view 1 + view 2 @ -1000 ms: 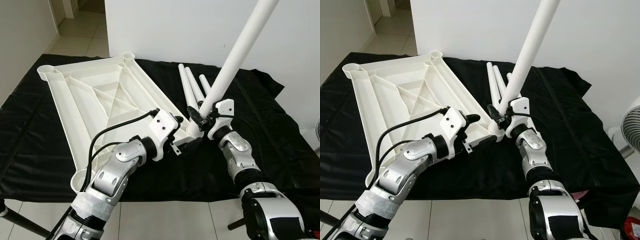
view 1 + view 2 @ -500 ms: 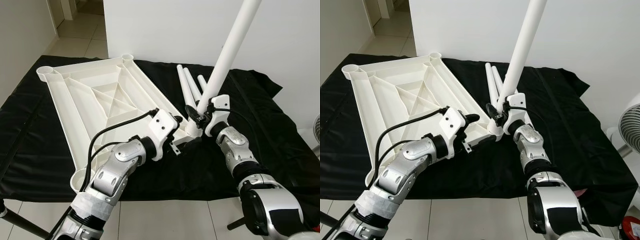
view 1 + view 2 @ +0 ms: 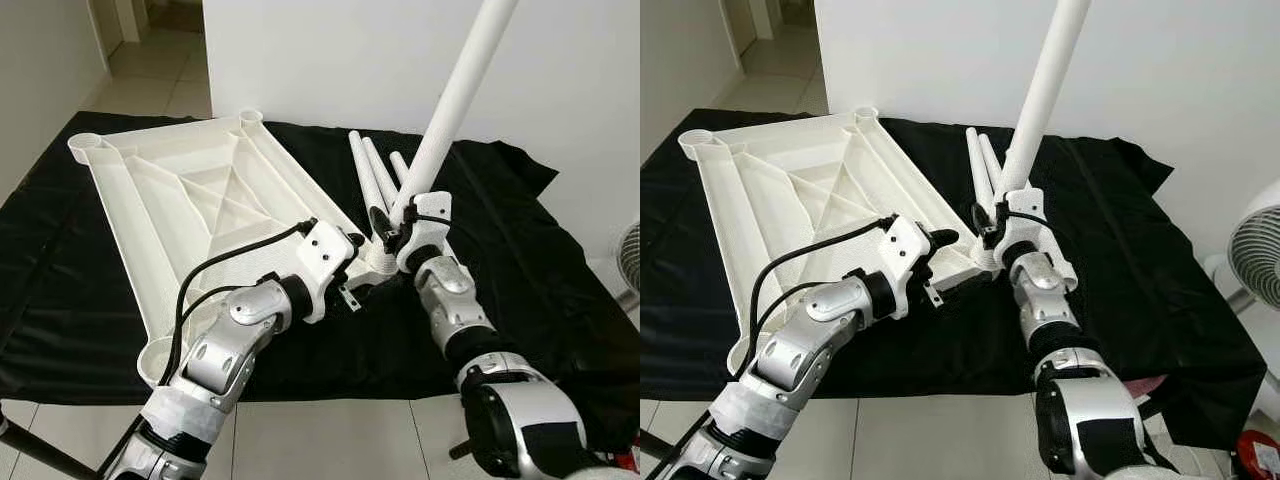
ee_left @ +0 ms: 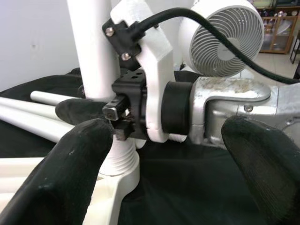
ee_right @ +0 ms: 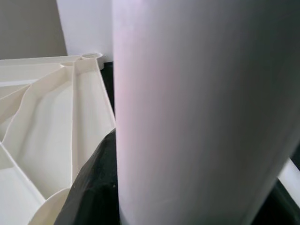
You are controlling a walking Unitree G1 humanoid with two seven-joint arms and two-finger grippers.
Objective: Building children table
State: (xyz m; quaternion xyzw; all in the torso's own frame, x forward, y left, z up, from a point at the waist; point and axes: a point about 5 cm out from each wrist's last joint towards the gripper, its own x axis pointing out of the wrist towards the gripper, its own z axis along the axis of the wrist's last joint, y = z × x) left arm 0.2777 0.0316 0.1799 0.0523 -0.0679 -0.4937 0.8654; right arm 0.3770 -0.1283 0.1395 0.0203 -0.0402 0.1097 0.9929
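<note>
While clamped in right gripper (image 3: 385, 228), table leg (image 3: 452, 100) upright.

left pincer (image 3: 362, 262): fingers spread | right pincer (image 3: 388, 222): clamped, wrist level

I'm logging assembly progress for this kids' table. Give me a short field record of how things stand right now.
tabletop: white tabletop lying underside up on the black cloth
held leg: white leg tilted, its threaded end at the tabletop's near right corner socket
right pincer: right pincer shut on the leg's lower part
left pincer: left pincer open, beside that corner
spare legs: three spare legs lying on the cloth
nearby: white fan at right
</note>
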